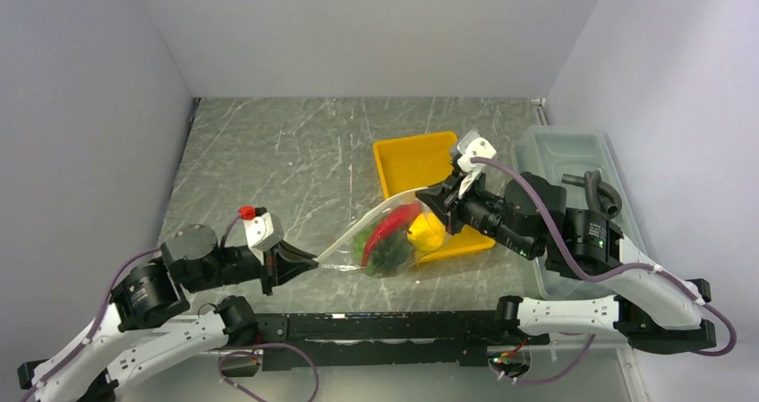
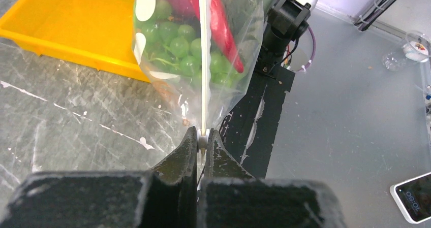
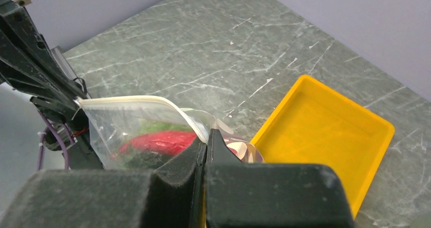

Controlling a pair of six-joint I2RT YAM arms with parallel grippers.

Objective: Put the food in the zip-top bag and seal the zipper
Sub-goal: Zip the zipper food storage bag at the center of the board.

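The left tool (image 1: 306, 263) is closed, its two dark fingers pinching the near-left end of the zipper (image 2: 204, 60). In the left wrist view the pale strip runs straight away from the fingertips. The right tool (image 1: 431, 201) is closed too, clamped on the other end of the same strip, farther back and to the right.

The zip-top bag (image 1: 376, 238) is stretched between the two tools. Its long axis runs diagonally from near-left to far-right, rising toward the right tool. The mouth edge faces up and away from the arms, and the belly hangs below it. In the right wrist view the zipper (image 3: 147, 102) bows in a shallow curve, and near the right tool the layers look slightly parted. I cannot tell whether it is pressed shut along its whole length.

Food shows through the dotted plastic:
- A red chilli (image 1: 391, 223) lies along the bag's length.
- Green grapes (image 2: 178, 45) are bunched beneath it.
- A yellow pear (image 1: 426, 232) sits at the right end.

The bag's lower right part overlaps the near edge of the yellow tray (image 1: 412, 156), which sits on the grey table (image 1: 268, 169). A translucent bin (image 1: 564, 151) stands just right of the tray, beside the right arm.
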